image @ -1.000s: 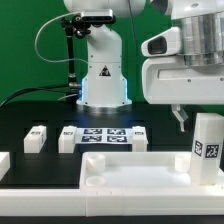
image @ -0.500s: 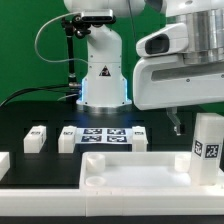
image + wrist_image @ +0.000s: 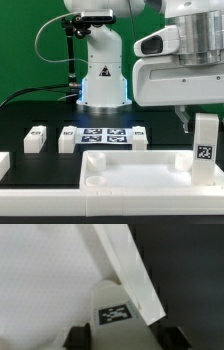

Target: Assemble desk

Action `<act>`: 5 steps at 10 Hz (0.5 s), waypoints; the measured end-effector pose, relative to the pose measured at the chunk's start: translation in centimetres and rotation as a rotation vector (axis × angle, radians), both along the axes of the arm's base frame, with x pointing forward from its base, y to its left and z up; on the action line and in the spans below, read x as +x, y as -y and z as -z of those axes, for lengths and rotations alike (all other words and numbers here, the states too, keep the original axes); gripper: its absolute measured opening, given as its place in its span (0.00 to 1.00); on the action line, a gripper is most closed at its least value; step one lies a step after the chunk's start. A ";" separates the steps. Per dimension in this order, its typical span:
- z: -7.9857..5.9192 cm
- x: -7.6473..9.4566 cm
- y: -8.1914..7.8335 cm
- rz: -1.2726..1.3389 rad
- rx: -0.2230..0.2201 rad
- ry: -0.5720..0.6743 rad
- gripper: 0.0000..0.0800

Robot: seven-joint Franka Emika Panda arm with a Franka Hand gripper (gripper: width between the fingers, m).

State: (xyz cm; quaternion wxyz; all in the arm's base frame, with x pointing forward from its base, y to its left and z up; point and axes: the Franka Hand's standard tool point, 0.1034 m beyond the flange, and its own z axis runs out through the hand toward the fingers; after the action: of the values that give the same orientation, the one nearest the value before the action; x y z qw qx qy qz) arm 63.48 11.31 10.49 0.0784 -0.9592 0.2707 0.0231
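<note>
1. your jaws are closing on the upright leg (image 3: 205, 145). in the wrist view the dark fingers (image 3: 78, 339) are on two opposite sides of it, not yet clamping it.
2. that leg stands upright at the exterior view's right, directly under the arm (image 3: 185, 70). one finger reaches down beside its top.
3. its tag (image 3: 115, 313) faces the wrist camera. in the exterior view a tag also shows low on the face turned toward that camera.
4. the desk panel (image 3: 140, 172) lies flat on the bench (image 3: 15, 125) in the foreground, rim up. a round socket (image 3: 92, 181) shows in its corner at the exterior view's left.
5. the upright leg is at the panel's corner on the exterior view's right. in the wrist view its far end meets the panel just beside the raised rim. you cannot tell whether it sits in a socket.
6. three more legs lie on the bench behind the panel. the first loose leg (image 3: 36, 138) is toward the exterior view's left, with the second loose leg (image 3: 68, 138) near it. the third loose leg (image 3: 140, 135) lies further toward the exterior view's right.
7. the marker board (image 3: 105, 135) lies flat between the second and third loose legs, in front of the robot base (image 3: 103, 80).
</note>
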 end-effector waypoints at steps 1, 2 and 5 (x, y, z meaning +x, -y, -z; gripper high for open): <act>0.0 0.0 0.0 0.063 0.000 -0.011 0.39; 0.0 0.0 0.0 0.162 0.000 -0.027 0.39; -0.1 0.3 -0.6 0.718 0.058 -0.126 0.37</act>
State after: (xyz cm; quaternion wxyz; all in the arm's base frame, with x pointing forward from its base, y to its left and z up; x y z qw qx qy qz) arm 63.76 11.95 10.54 0.0919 -0.7971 0.5937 0.0611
